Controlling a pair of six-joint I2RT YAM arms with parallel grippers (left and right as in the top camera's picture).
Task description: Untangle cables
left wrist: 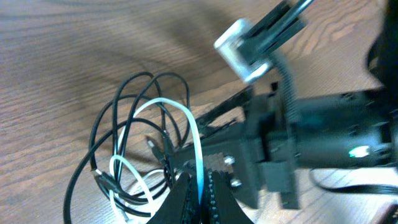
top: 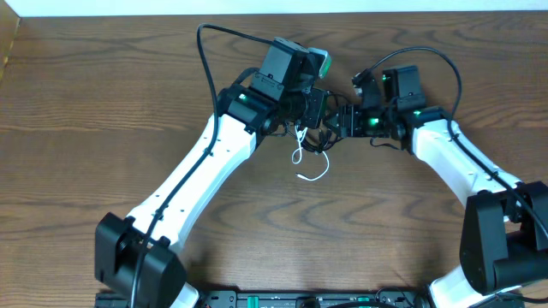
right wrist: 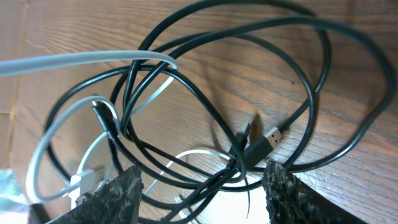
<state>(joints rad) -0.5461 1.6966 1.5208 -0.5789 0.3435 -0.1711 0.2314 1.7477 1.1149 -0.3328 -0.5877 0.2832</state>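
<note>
Left fingers tight on white cable, tail toward robot base; right fingers apart, black cable between.

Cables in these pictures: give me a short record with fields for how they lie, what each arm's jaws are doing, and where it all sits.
cables: white cable and black cable, loops threaded through each other, not yet apart
left jaws: shut on the white cable
right jaws: open, one either side of the black loops
place: wooden table, between the two wrists
</note>
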